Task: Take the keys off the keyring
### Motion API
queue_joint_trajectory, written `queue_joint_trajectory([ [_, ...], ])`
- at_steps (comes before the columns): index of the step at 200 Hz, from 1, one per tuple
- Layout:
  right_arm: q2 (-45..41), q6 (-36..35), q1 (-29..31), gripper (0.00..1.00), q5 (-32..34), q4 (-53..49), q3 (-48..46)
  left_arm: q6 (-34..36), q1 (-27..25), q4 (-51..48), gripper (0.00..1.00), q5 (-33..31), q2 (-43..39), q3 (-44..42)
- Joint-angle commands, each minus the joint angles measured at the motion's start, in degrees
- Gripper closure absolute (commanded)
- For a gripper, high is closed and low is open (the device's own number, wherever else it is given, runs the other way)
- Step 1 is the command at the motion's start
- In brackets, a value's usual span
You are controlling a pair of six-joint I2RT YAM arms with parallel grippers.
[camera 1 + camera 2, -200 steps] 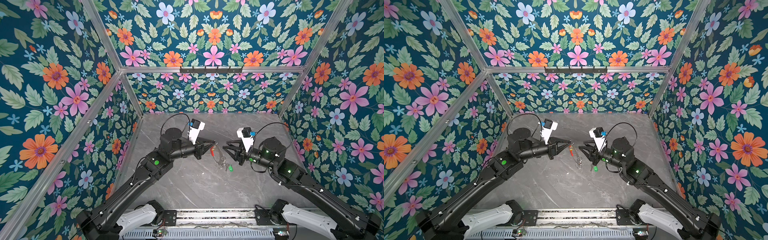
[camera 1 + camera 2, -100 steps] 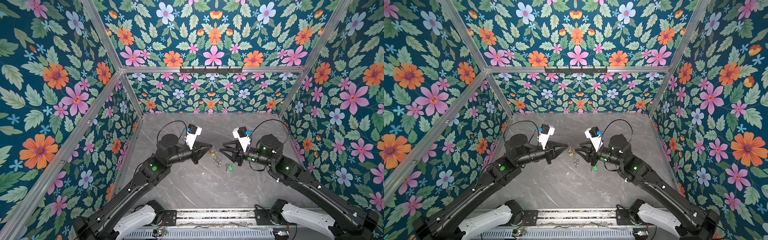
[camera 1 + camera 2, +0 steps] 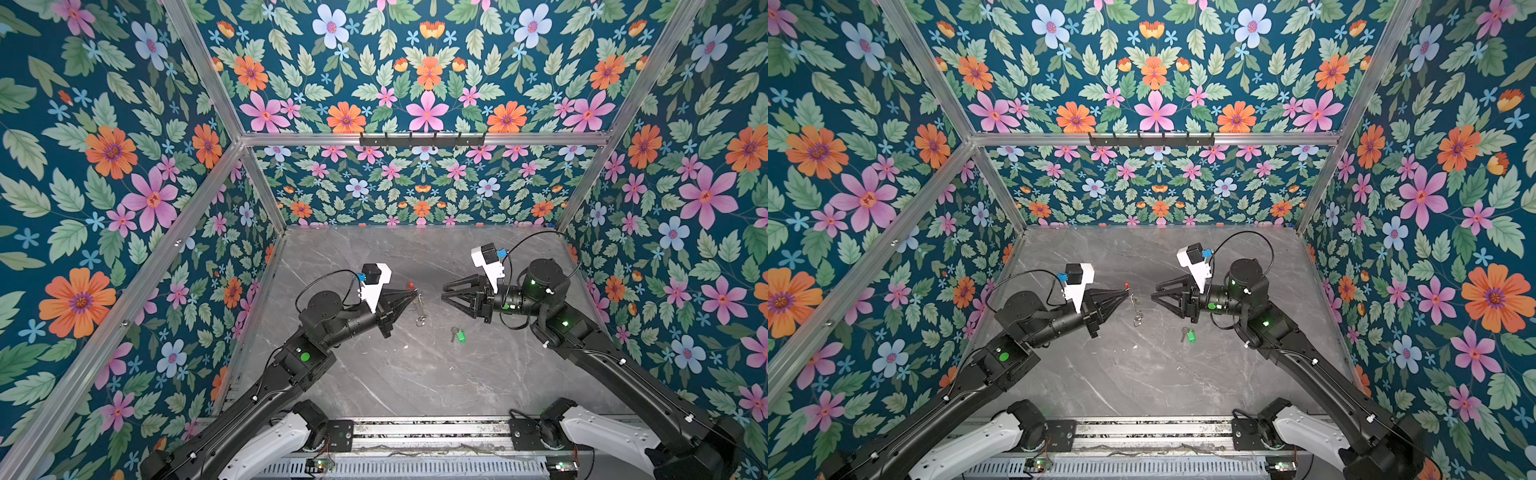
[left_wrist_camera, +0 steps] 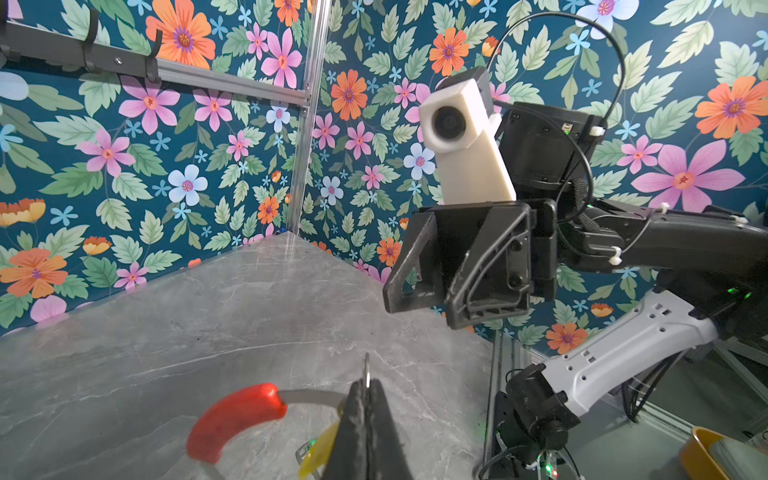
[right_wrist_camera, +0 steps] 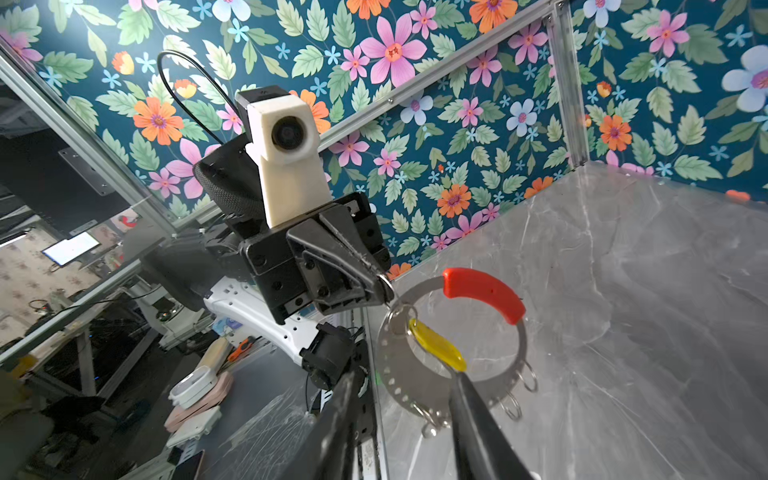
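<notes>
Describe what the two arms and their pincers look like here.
The left arm and right arm are black and jointed, with white shells near the base and green lights. The left pincer and right pincer have black triangular open-frame fingers. A white camera block tops each wrist, with a blue connector and a looping black cable.

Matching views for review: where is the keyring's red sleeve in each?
In a top view: red sleeve, centre.
In a top view: centre again.
Left wrist: sleeve beside yellow key.
Right wrist: sleeve near that key.
Shared landmark: shut left end effector gripping the keyring.
</notes>
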Motion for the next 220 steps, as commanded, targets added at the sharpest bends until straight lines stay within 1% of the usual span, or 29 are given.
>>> queue_joint_trajectory([
  [1, 0.69, 0.84, 0.04, 0.61, -3.03, 2.93, 0.90, 1.48, 0.00, 4.59, 1.00, 0.56, -0.03, -0.25],
  [21, 1.43, -0.35, 0.05, 0.60, -2.97, 1.60, 1.79, 1.71, -0.15, 4.60, 1.00, 1.67, 0.22, -0.24],
  [44, 3.29, -3.30, 0.17, 0.60, -4.52, -2.90, 4.76, 1.81, -0.16, 4.47, 1.00, 2.84, 0.15, -0.26],
  [67, 4.95, -4.28, 0.35, 0.61, -4.49, -4.71, 6.21, 1.72, -0.17, 4.19, 1.00, 3.42, 0.50, -0.29],
  [96, 6.58, -4.88, 1.68, 0.61, -3.48, -4.44, 7.01, -1.39, -0.22, 8.02, 1.00, 5.47, 1.00, -1.38],
  [112, 6.80, -6.73, 2.80, 0.62, -1.87, -6.31, 7.95, -2.76, -0.17, 7.43, 1.00, 6.36, 1.99, -0.42],
  [166, 6.89, -10.18, 3.29, 0.68, 0.50, -13.10, 9.71, -3.37, -0.17, -6.72, 1.00, 9.84, 5.93, 6.91],
  [195, 6.77, -11.51, 3.31, 0.69, 0.32, -16.52, 10.82, -0.84, -0.18, -17.56, 1.00, 12.09, 7.91, 12.37],
  [220, 6.85, -13.07, 3.29, 0.69, -1.08, -19.80, 11.99, 1.30, -0.23, -24.21, 1.00, 13.04, 9.31, 16.14],
])
